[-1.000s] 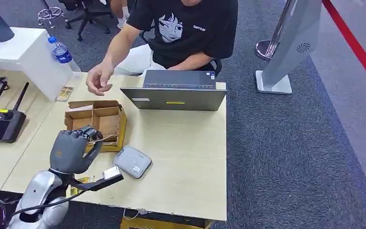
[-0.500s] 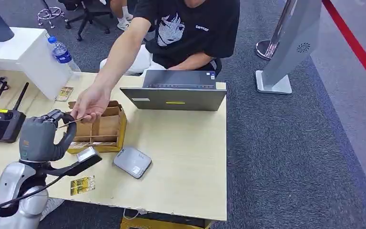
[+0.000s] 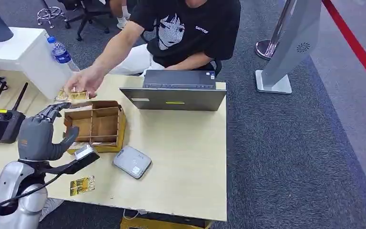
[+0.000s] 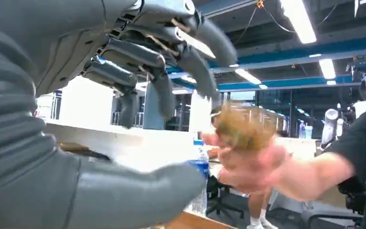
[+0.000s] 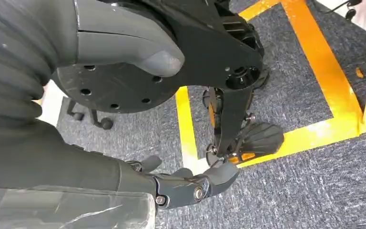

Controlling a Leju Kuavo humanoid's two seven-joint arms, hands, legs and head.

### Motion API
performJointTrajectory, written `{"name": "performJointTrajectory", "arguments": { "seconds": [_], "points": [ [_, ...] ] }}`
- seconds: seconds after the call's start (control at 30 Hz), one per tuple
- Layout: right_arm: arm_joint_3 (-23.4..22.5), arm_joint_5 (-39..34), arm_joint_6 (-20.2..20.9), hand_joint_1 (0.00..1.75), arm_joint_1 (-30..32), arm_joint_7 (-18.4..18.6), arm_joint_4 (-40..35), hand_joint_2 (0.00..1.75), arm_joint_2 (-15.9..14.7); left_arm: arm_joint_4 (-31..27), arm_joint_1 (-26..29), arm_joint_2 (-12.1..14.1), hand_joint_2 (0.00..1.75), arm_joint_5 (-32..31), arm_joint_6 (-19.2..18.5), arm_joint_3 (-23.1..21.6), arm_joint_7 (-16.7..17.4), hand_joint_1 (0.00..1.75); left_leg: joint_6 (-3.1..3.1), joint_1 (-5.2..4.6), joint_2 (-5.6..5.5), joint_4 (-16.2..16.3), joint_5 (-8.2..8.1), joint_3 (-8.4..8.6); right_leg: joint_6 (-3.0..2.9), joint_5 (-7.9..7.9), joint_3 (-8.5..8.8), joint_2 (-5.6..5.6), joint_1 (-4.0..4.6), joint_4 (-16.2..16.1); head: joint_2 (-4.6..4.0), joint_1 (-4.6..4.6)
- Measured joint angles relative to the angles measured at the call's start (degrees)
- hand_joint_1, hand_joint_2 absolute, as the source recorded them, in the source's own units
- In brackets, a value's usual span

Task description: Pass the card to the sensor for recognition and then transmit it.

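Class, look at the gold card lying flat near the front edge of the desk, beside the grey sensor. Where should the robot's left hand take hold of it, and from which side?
Probably by a long edge, from above. The card lies flat on the desk, so only its thin edges offer purchase. It sits near the desk's front edge, so it could be slid out over that edge and pinched. The left hand, open, is nearest.
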Motion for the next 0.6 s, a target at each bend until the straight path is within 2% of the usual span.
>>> {"name": "performJointTrajectory", "arguments": {
  "seconds": [0.3,0.4,0.6],
  "points": [
    [-1.6,2.2,0.1,0.0,-0.1,0.0,0.0,1.75,0.2,0.4,1.3,-0.2,1.75,-2.5,-1.2,-0.7,-0.8,0.0,0.0,-0.01,-0.01,0.0,0.01,0.01,0.0,0.01,0.01,-0.01,-0.01,0.0,0.0,0.02],
    [-2.6,3.0,0.3,0.0,-0.2,0.0,0.0,1.75,0.2,2.5,1.1,1.2,1.75,-5.0,-2.1,-2.7,0.1,0.0,0.0,0.0,0.01,0.0,0.0,0.01,0.0,0.01,-0.01,0.01,-0.01,0.0,0.0,0.0],
    [-4.2,4.2,0.5,0.0,-0.4,-0.1,-0.1,1.75,0.2,9.7,0.2,4.0,1.75,-8.4,-1.8,-7.2,2.5,0.0,-0.01,0.01,0.02,0.0,0.01,0.01,0.0,0.01,-0.01,0.02,0.0,0.0,0.0,0.0]
  ]
}}
